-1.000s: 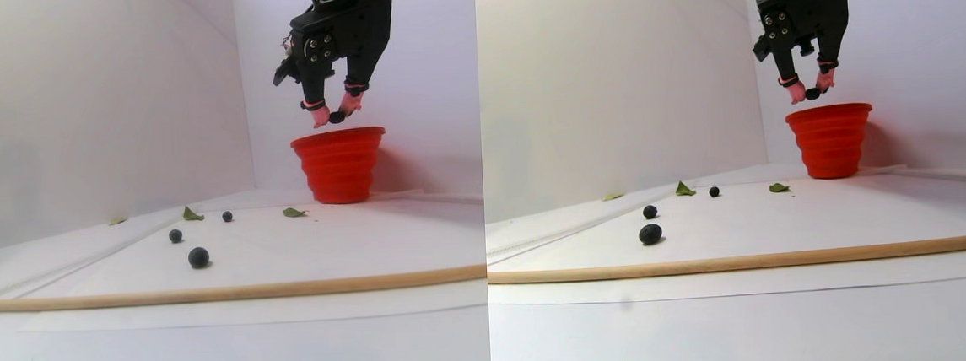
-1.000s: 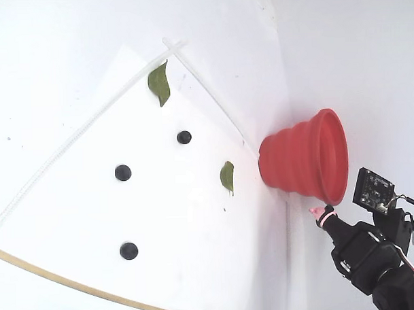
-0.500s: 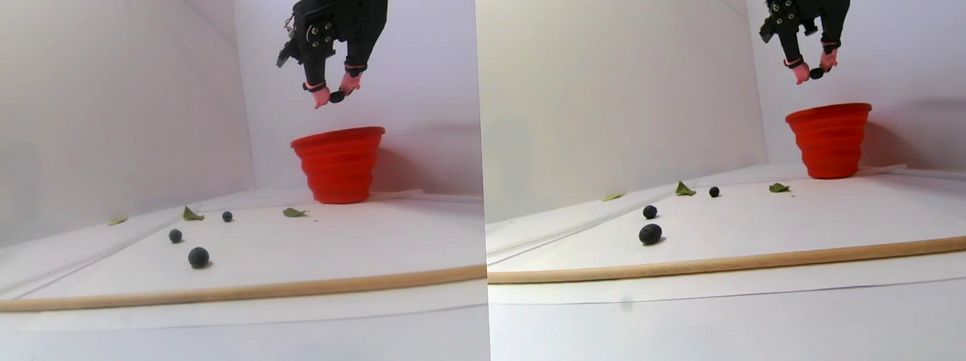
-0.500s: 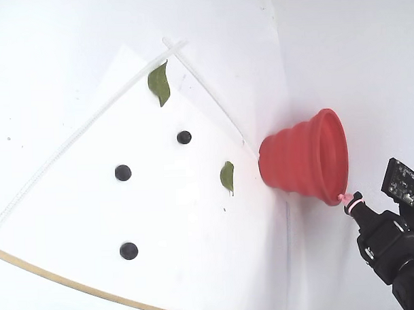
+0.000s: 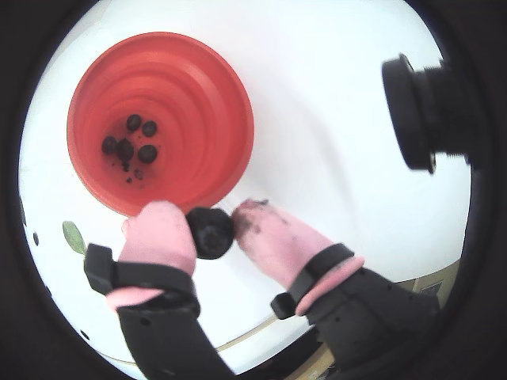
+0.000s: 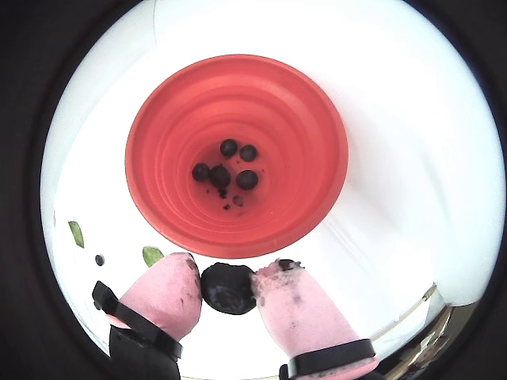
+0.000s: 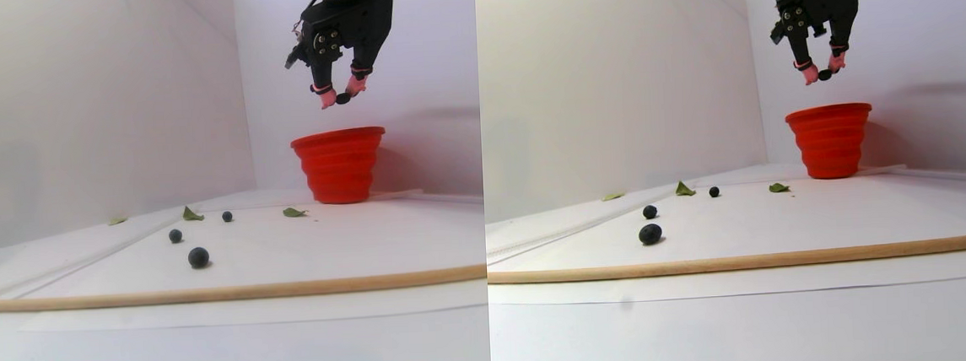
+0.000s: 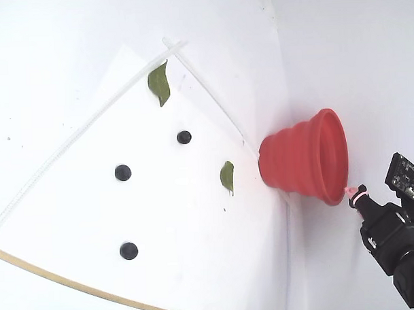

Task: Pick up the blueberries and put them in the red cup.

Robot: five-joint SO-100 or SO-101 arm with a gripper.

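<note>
1 berry (image 6: 228, 288) is pinched btw. gripper (image 6: 230, 279) fingers above the red cup (image 6: 309, 206); 5 berries (image 6: 228, 170) are seen inside, 3 berries (image 8: 123, 173) on table, 3 leaves (image 8: 159, 83).

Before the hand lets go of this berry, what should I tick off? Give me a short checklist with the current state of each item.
1. Blueberry pinched between the pink fingertips: ok, seen in both wrist views.
2. Hand raised above the red cup: ok in the stereo pair view.
3. Berry centred over the cup's opening: not ok; in both wrist views it sits at the near rim, not over the middle.
4. Cup upright and open: ok.
5. Room in the cup: ok; a few berries lie at the bottom.
6. Work left afterwards: three blueberries remain on the white sheet.
</note>
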